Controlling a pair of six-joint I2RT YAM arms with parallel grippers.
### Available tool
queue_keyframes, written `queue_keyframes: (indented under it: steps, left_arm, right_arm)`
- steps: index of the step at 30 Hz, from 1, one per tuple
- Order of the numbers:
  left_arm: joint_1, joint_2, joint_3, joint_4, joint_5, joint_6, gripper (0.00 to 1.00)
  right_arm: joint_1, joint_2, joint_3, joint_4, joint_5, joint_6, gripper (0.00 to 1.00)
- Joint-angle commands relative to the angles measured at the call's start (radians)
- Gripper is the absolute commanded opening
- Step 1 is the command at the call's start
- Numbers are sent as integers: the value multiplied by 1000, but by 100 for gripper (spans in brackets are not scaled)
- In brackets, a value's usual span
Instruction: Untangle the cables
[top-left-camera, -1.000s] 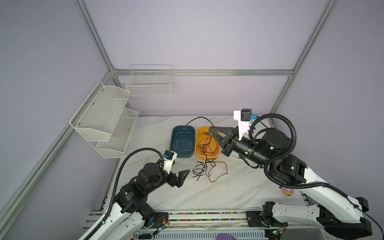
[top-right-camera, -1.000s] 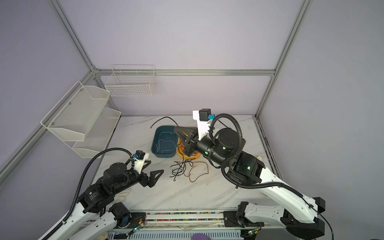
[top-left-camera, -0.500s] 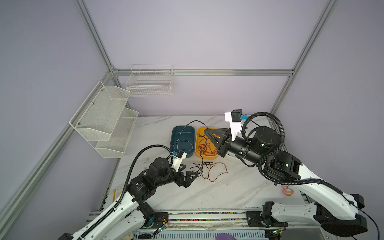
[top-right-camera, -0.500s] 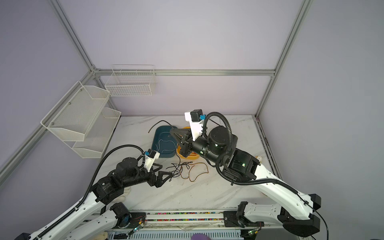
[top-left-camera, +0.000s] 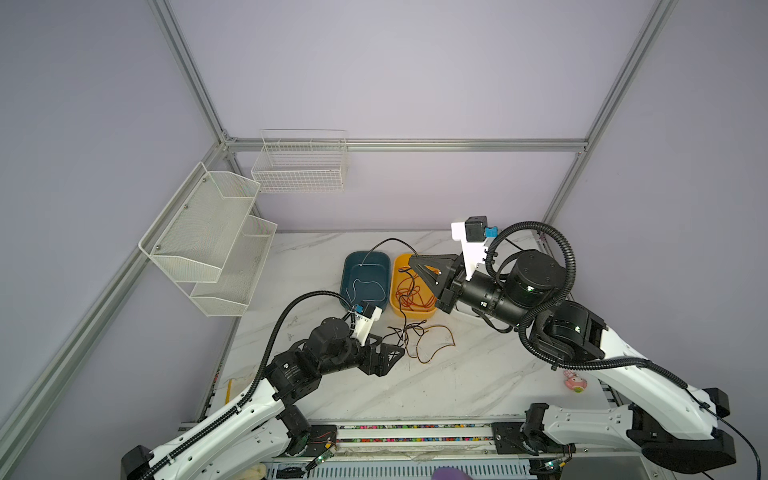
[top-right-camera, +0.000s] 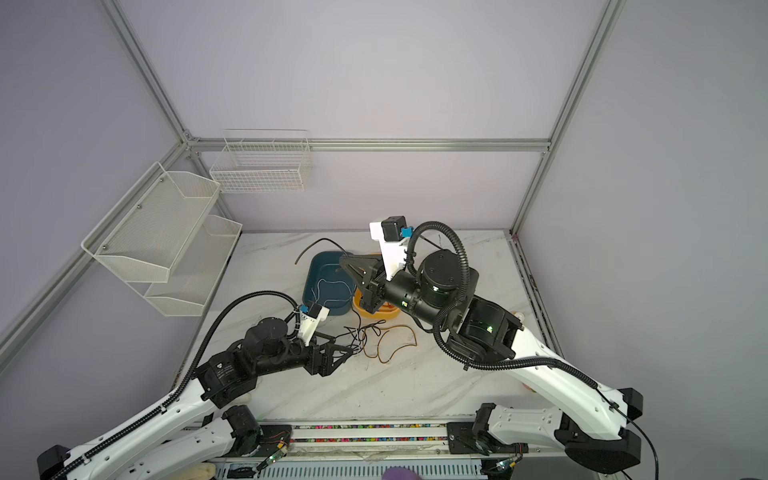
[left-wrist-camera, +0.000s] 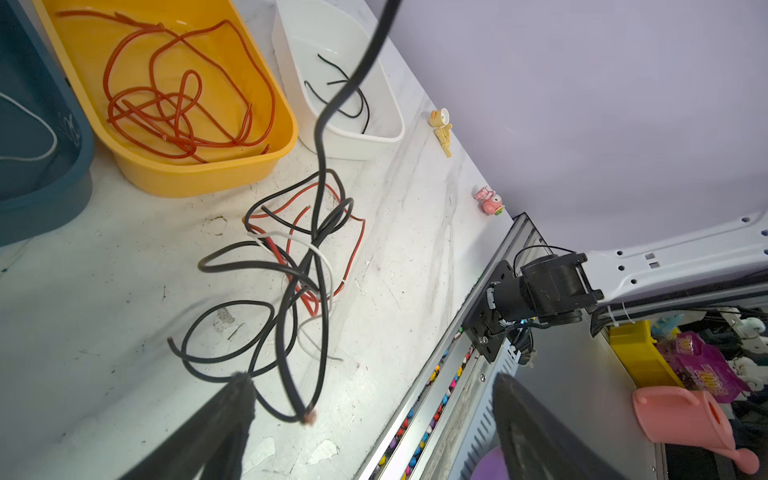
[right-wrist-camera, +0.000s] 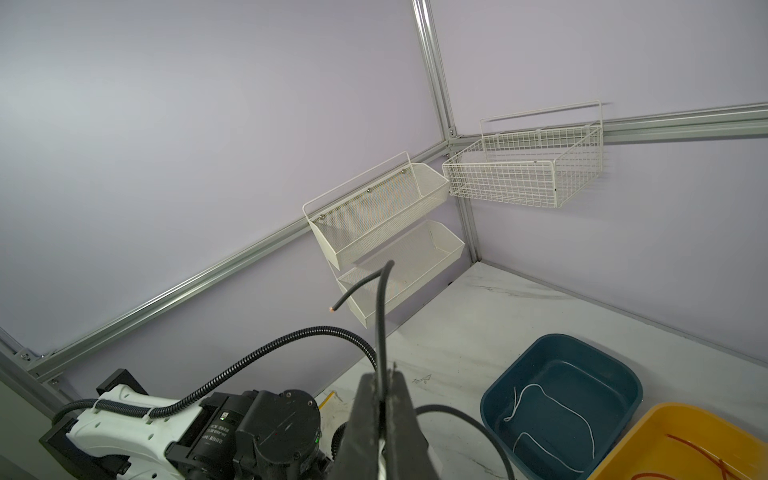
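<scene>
A tangle of black, red-orange and white cables (top-left-camera: 409, 332) (top-right-camera: 362, 332) (left-wrist-camera: 299, 257) lies on the marble table in front of the bins. My left gripper (top-left-camera: 395, 353) (top-right-camera: 347, 352) (left-wrist-camera: 372, 386) is open and low at the tangle's near edge. One of its fingertips (left-wrist-camera: 241, 384) is at a black loop, and a black cable end lies between the jaws. My right gripper (top-left-camera: 412, 261) (top-right-camera: 343, 261) (right-wrist-camera: 382, 380) is raised over the bins and shut on a black cable (right-wrist-camera: 380, 316) (left-wrist-camera: 322, 124). That cable runs down into the tangle.
A blue bin (top-left-camera: 365, 254) (right-wrist-camera: 498, 399) holds a white cable (top-left-camera: 370, 286). A yellow bin (top-left-camera: 415, 314) (left-wrist-camera: 199, 178) holds red-orange cables. A white bin (left-wrist-camera: 353, 145) holds a black one. Wire shelves (top-left-camera: 208, 241) hang on the left wall. A pink toy (top-left-camera: 575, 382) sits right, and the front rail (top-left-camera: 415, 428) is near.
My left arm has reached to the right up to the tangle, its jaws narrowing slightly. My right gripper has shifted a little to the left, still holding the black cable.
</scene>
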Motion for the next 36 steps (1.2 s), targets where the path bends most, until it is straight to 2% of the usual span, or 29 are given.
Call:
queue_keyframes:
  steps: [1,6,13,17,25,30,32,36]
  left_arm:
    - [-11,31,-70,72,-41,-45,85]
    - [-33,82,-85,88,-86,-38,80]
    - [-44,114,-86,126,-144,-28,69]
    - [-44,146,-82,159,-134,-26,60]
    - [-43,183,-68,159,-116,-7,33]
    - [-44,146,-59,120,-110,5,10]
    - [-45,129,-54,95,-105,4,2]
    - [-44,81,-33,15,-88,-2,0]
  right_arm:
    - [3,-12,38,30,30,-4,0]
    - [3,-16,47,29,51,10,0]
    - [3,-10,36,47,16,24,0]
    - [3,-10,27,55,11,32,0]
    - [3,-23,30,47,33,31,0]
    - [3,-44,-1,43,90,25,0]
    - [4,-55,-24,42,150,4,0]
    - [3,-82,-72,39,279,-30,0]
